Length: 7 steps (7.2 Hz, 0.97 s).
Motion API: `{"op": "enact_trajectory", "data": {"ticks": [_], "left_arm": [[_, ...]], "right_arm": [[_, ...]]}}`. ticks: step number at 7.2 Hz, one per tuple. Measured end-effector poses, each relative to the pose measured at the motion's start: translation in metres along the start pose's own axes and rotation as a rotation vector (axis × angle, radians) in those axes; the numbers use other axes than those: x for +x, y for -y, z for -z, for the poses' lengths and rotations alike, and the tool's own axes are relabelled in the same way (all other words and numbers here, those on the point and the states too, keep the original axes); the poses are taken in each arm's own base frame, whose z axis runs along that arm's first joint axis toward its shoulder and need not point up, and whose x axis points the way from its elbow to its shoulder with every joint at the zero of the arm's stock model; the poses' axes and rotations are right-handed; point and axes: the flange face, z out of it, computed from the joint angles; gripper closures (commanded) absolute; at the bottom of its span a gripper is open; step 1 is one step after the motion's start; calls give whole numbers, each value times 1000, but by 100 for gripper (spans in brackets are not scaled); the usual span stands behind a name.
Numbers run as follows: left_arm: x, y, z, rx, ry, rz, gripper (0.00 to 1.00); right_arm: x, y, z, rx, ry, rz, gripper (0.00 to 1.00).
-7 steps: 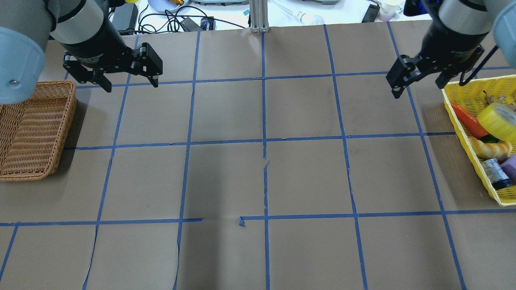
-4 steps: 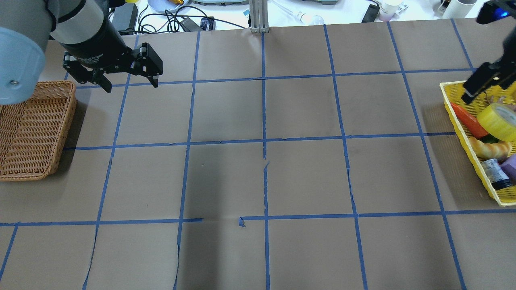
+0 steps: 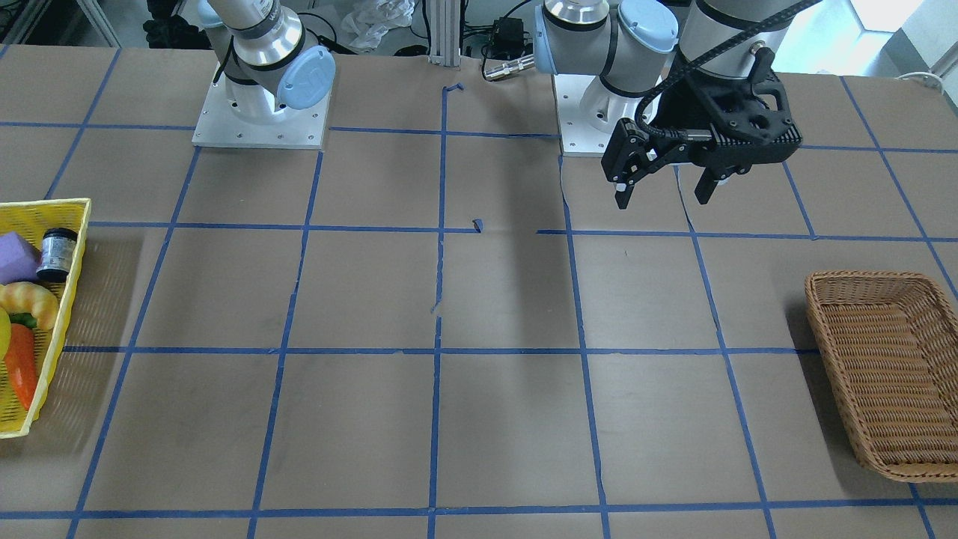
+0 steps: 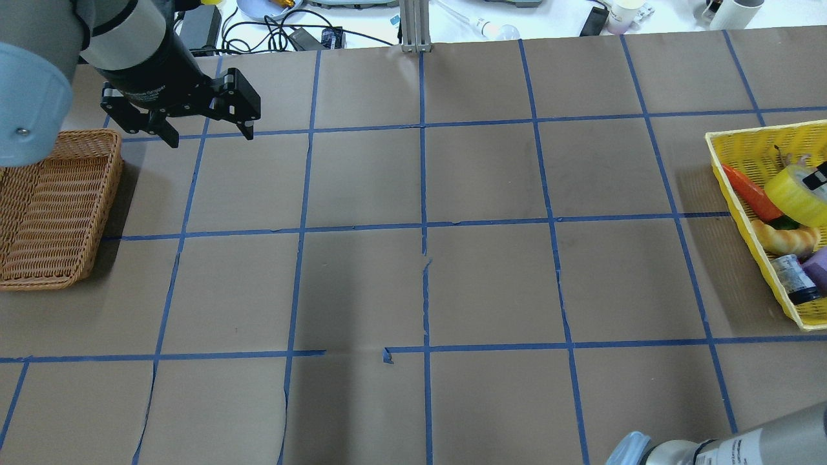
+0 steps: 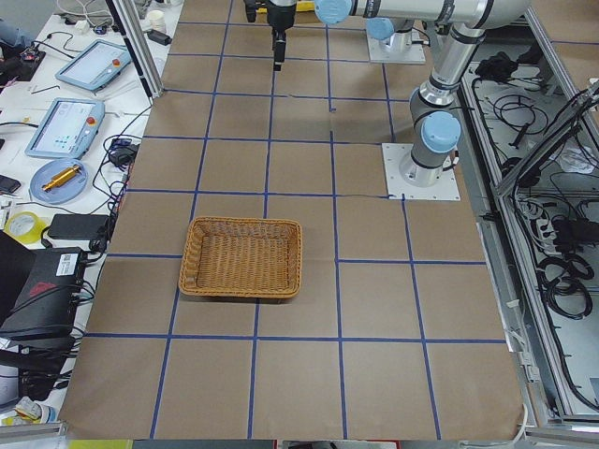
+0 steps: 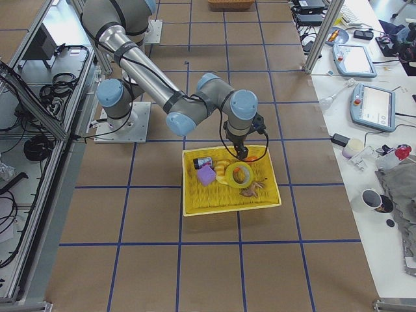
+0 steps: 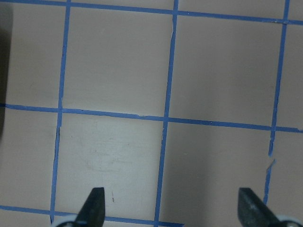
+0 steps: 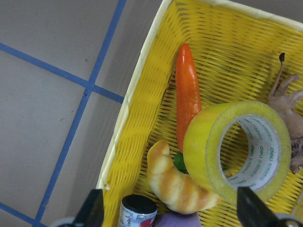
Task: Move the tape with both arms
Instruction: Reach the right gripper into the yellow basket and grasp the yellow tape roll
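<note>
Motion is all on the right: overhead, the right arm [image 4: 743, 445] has swung over the yellow basket [image 4: 762, 129], where the tape [image 4: 800, 194] lies, while the left gripper [image 4: 210, 137] stays spread. Wrist view: the right gripper [image 8: 171, 207] hangs fingers apart above the tape, so the pick seems next.

A robotics lab: bolted-down arms [image 3: 576, 41], blue-taped grid table [image 4: 484, 174], teach pendants [image 6: 374, 107], cable bundles [image 5: 562, 234].
</note>
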Motion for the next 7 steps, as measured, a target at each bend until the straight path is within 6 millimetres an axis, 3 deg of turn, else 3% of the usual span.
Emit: {"op": "enact_trajectory", "data": {"ticks": [2,3,4,6,7], "left_arm": [[0,0,0,1,0,-1,0],[1,0,0,1,0,-1,0],[1,0,0,1,0,-1,0],[1,0,0,0,0,-1,0],[1,0,0,1,0,-1,0]], "right_arm": [[24,1,-38,-2,9,-16,1],[29,1,-52,-9,21,-25,8],[31,1,-60,-11,30,-33,29],[34,1,-70,-17,42,-41,86],[35,0,-72,-24,43,-43,100]]}}
